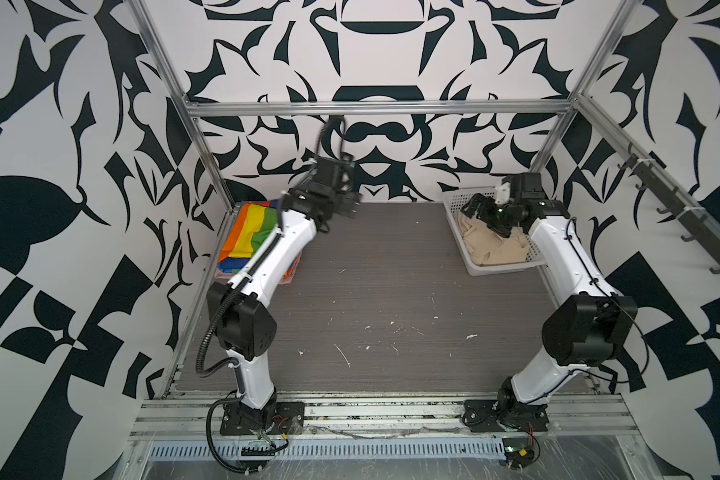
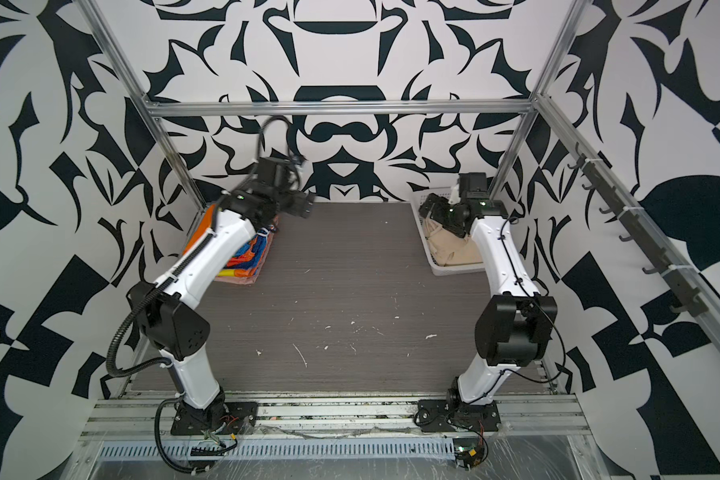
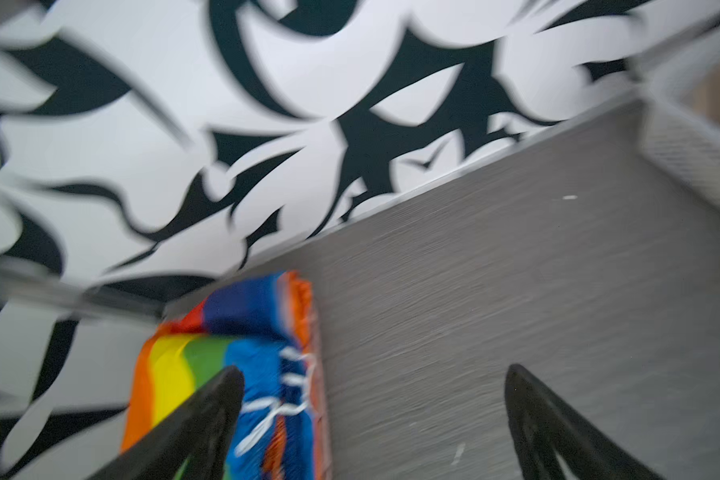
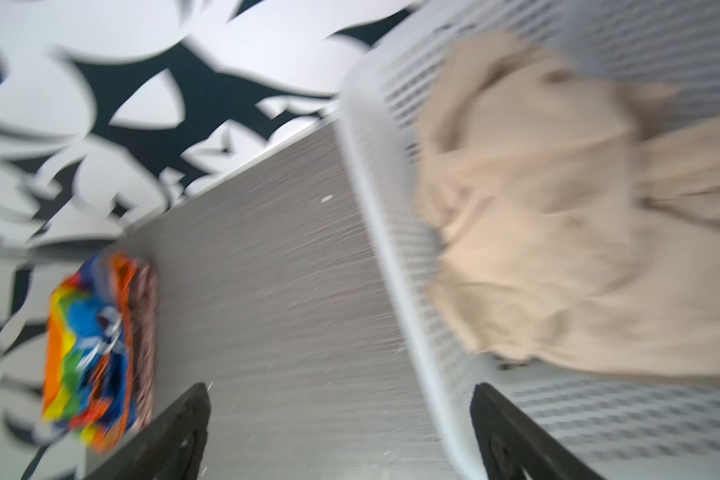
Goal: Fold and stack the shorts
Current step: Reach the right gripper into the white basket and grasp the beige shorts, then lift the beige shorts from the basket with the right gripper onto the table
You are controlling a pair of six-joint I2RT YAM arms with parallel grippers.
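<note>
The grey table (image 1: 371,291) is seen spread beneath both tools, with scattered white flecks on its surface. The white perforated basket (image 1: 499,268) is set under the right tool (image 4: 341,390), whose jaws are held wide apart with nothing between them. In the right wrist view the basket's rim (image 4: 375,208) is seen running between its two fingers, so one is placed over the bare table and the other over the basket. The beige shorts (image 4: 537,208) are heaped loosely inside the basket, just ahead of that tool and apart from its fingers (image 4: 491,415); in both top views they are partly hidden by the arm.

The rainbow-striped shorts (image 3: 208,361) are laid folded at the table's far left corner, below the left tool (image 3: 373,374) and to its left. The salmon-pink shorts (image 4: 146,324) are stacked under them, only an edge being shown. The left tool is held above the table, its jaws spread wide and empty, and it is blurred in both top views. The white drawstring (image 3: 283,407) is seen lying across the blue stripe, near one finger (image 3: 208,407) of the left tool.
</note>
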